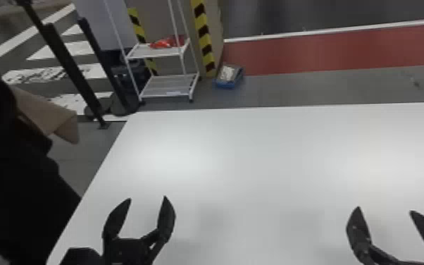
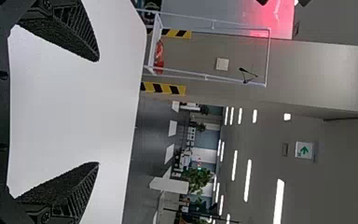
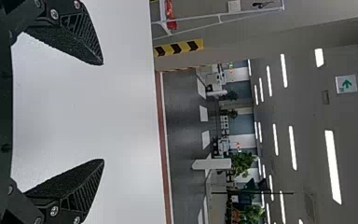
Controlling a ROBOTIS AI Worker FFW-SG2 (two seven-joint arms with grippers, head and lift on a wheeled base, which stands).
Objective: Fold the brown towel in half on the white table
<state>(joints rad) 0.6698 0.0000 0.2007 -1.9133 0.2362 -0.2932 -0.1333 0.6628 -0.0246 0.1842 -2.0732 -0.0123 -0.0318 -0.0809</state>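
Towel [image 1: 47, 112] beyond left end effector [image 1: 147, 198]

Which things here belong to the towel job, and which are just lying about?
For the job:
white table
brown towel, beyond its left edge
left tool
right tool

Just lying about:
white rack
red item on it
blue box on the floor

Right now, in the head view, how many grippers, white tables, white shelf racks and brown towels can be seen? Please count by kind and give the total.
Grippers (left gripper, right gripper): 2
White table: 1
White shelf rack: 1
Brown towel: 1
Total: 5
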